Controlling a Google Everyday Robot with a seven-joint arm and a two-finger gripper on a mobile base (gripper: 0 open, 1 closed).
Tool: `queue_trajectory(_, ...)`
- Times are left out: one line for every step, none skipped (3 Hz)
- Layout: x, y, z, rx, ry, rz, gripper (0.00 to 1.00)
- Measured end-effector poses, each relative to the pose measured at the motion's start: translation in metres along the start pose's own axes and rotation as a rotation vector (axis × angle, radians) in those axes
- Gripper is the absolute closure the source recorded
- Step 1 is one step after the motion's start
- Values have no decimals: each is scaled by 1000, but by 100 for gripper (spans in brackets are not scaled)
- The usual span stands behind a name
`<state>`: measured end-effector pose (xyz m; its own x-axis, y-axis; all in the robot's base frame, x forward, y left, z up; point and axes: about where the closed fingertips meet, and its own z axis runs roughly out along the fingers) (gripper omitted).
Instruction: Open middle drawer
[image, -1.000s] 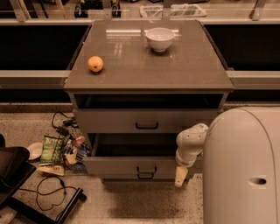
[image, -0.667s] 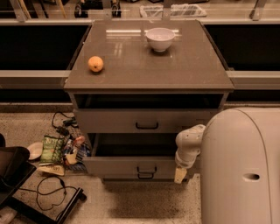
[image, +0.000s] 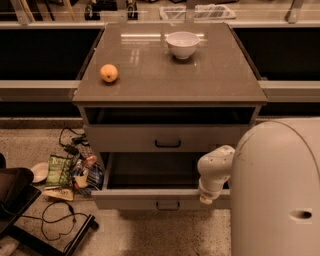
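— Where is the middle drawer?

— Low in the frame, a little left of centre. It stands pulled out from the cabinet, its grey front well forward of the top drawer above it, with its dark inside showing between the two fronts. Its small black handle sits at the middle of the front.

— And the gripper?

— Lower right of centre, hanging from the pale arm that reaches left out of the robot's big rounded body. It points downward and sits at the upper edge of the drawer front, to the right of the handle and apart from it. It overlaps the front's top rim; I cannot say whether it touches.

— Spread or pressed together?

— I cannot tell; only a pale, yellowish tip shows.

— What else is there?

— On the cabinet top, an orange fruit at the left and a white bowl toward the back. On the floor at the lower left lie packets and a black cable.
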<state>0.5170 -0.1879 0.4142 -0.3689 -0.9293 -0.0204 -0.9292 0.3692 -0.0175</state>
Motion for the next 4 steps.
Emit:
queue_trajectory(2,9,-6,-1,8,7,100)
queue_trajectory(5,28,-16,-9,19,13,100)
queue_trajectory(5,28,-15,-10,19,13,73)
queue_trajectory(5,29,-14,-11,20,13,50)
